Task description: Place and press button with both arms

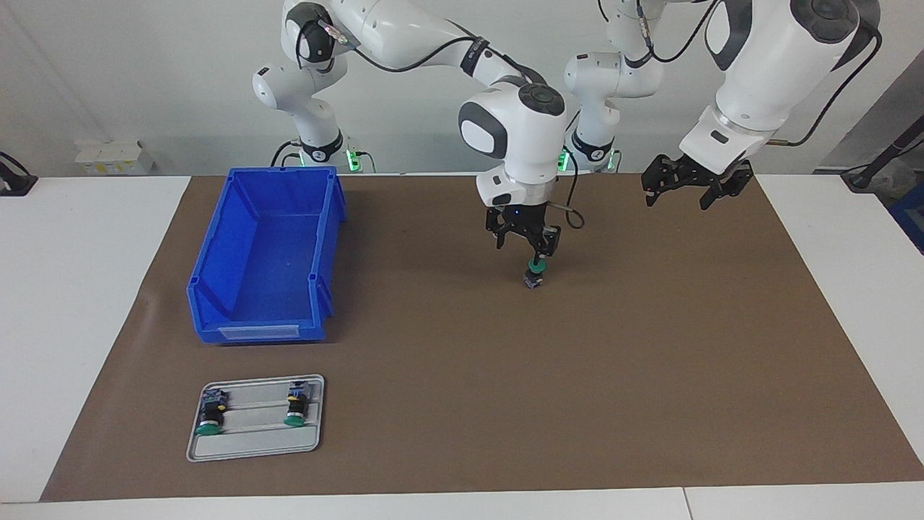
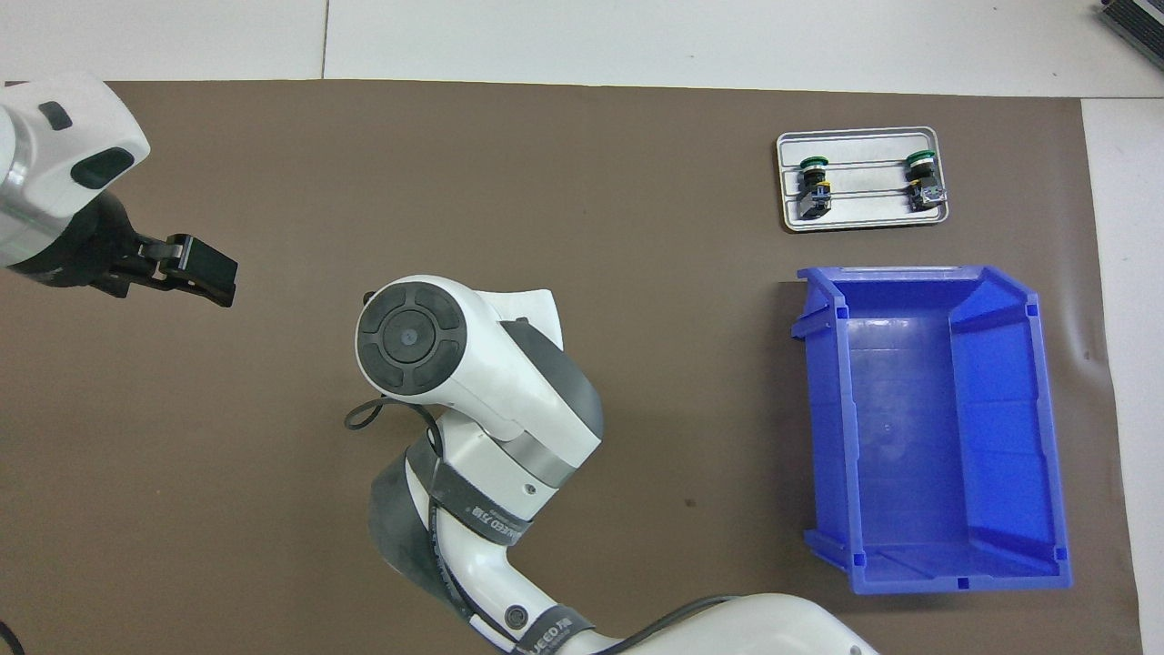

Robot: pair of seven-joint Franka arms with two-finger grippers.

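While glossy right gripper (image 1: 535,254) pinches round-capped green button (image 1: 535,271), matte mat (image 1: 505,375) beneath.

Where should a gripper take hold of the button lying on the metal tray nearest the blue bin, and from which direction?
Grip that button from straight above, across its black body between the green cap and the contact block. It lies on its side on the tray, cap pointing away from the robots, so the narrow body gives flat-closing fingers the best hold.

I'm seeing open brown mat (image 1: 505,404) all around my right gripper (image 1: 533,249) at mid-table. The blue bin (image 1: 267,253) is clear of the right arm's end, with the tray (image 1: 256,448) farther out. My left gripper (image 1: 693,184) is hanging clear.
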